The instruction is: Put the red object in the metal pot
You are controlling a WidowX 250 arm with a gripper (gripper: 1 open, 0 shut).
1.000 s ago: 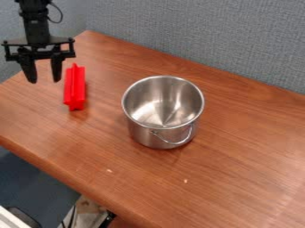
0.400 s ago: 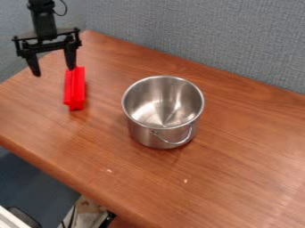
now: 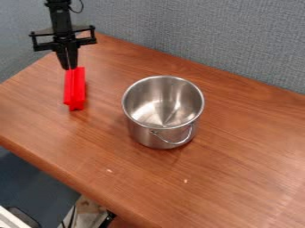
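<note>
A grey, faintly textured wall stands behind a reddish-brown wooden bench (image 3: 238,142) whose front edge runs diagonally down toward the lower right; below it, dark floor and some pale clutter are too dim to make out.

The red block (image 3: 75,88) is a bright, long, ridged bar lying on the left part of the bench, its length running roughly away from the camera. Its far end sits right under the gripper (image 3: 68,62), so that end is partly covered. The gripper points straight down from a black arm cut off by the top edge, with a black crossbar above the fingers. The fingers are drawn together into one narrow dark tip at the block's upper end; whether they actually pinch the block cannot be told from this view.

The steel pot (image 3: 163,110) stands upright near the bench's middle, well apart from the block, shiny and empty inside, with a thin wire handle on its near side.

Bare wood lies between block and pot, and more toward the front and right edges.
</note>
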